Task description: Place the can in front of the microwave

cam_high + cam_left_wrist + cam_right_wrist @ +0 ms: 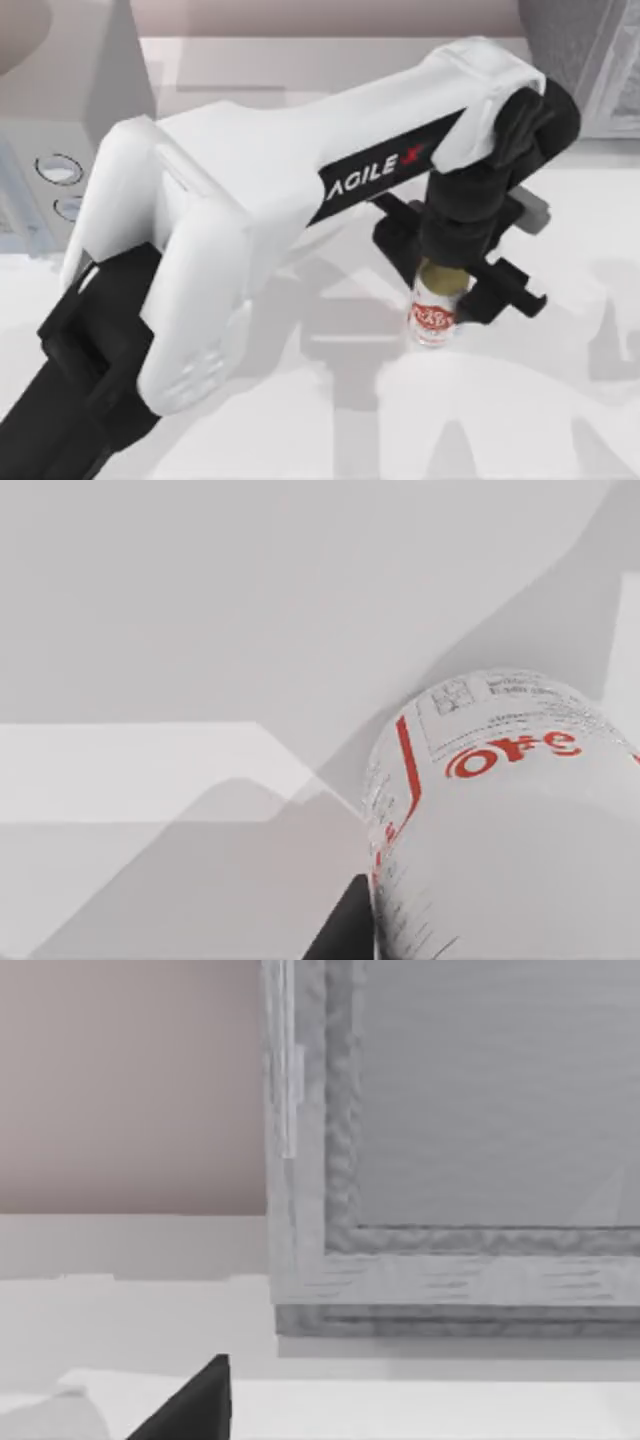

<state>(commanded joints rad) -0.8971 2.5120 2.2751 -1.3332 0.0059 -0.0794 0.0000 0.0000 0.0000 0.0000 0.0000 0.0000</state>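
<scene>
White table (520,420) holds can (436,310) between left jaws.

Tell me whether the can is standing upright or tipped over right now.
Upright. In the top view the can stands on the table, gold top up and red label facing sideways, with the left gripper directly over it.

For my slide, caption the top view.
Left claw poised over the upright can, right of the microwave.
</scene>
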